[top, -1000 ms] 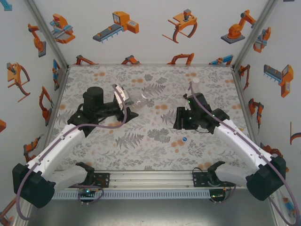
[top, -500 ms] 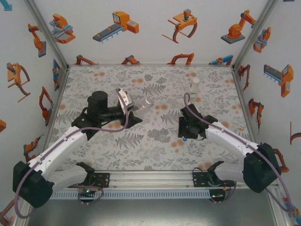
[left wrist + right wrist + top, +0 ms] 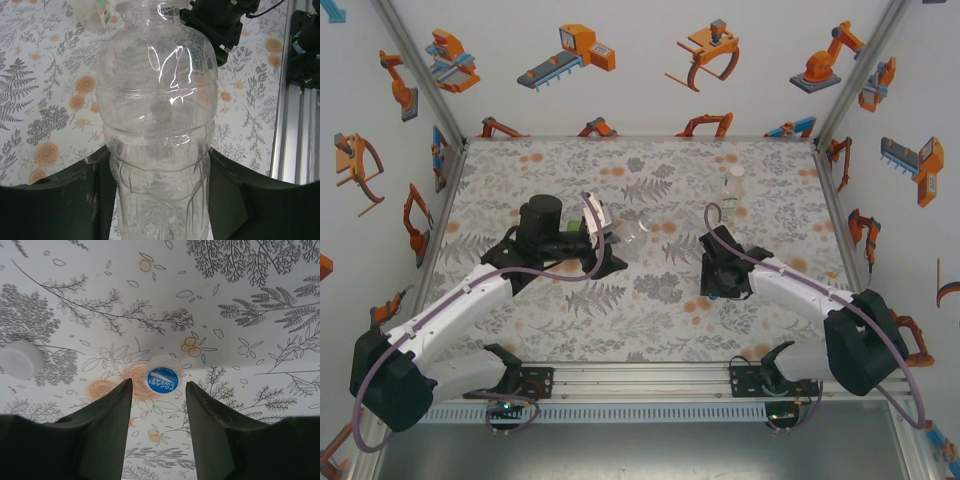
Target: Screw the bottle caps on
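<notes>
Blue cap lined up, bottle held ready.
Overhead: the left gripper (image 3: 612,236) is clamped on the plain bottle (image 3: 632,230). Left wrist: the grip sits at the bottle's waist. Right wrist: the right gripper (image 3: 160,385) has part-open jaws straddling the blue cap (image 3: 164,376) without touching it; centre them, then pinch squarely.

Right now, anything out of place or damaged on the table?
Nothing spilled or broken. The clear bottle in the left tool has no cap on. The blue cap lies loose on the table between the open fingers of the right tool, ungripped; the white cap lies apart from it.
</notes>
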You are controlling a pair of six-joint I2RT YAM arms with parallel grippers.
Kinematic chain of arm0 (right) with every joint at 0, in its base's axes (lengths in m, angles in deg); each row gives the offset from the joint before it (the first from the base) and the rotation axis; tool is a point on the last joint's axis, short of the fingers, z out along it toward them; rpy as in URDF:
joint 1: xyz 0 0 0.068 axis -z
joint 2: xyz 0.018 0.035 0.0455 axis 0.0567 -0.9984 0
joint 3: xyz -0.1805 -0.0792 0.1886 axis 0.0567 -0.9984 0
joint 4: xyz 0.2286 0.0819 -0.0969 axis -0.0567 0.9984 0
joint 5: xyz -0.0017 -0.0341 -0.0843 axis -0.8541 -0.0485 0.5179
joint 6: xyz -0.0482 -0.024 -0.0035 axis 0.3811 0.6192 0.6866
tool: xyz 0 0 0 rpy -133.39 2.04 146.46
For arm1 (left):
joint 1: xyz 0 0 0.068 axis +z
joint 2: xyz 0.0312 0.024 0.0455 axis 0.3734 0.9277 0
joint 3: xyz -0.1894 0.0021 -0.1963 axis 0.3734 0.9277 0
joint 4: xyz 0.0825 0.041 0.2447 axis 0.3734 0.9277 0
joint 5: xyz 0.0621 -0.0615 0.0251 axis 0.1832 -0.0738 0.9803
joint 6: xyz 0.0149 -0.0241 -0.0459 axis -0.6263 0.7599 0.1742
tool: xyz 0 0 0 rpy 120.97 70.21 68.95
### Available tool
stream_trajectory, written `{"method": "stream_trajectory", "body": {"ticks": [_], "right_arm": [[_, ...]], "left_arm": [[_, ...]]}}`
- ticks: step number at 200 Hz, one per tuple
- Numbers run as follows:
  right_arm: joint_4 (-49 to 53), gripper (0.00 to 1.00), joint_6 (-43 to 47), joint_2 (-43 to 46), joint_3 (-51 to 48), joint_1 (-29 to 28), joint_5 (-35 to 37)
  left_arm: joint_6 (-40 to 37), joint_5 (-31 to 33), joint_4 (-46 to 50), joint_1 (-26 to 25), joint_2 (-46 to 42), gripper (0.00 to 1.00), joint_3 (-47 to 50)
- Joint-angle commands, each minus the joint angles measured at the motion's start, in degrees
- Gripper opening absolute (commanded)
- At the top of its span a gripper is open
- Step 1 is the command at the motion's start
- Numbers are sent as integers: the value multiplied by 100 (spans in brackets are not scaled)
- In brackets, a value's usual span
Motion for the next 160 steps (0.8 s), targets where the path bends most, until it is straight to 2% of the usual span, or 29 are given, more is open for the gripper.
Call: {"method": "stream_trajectory", "body": {"ticks": [1, 64, 160], "right_arm": [[-148, 44, -114, -63, -136, -4, 86], [-472, 40, -148, -310, -259, 21, 95], [-430, 38, -12, -407, -237, 117, 130]], "left_arm": [[-116, -90, 62, -54, 26, 0, -215], [-151, -73, 149, -160, 97, 0, -243], [-170, -44, 235, -210, 202, 0, -297]]}}
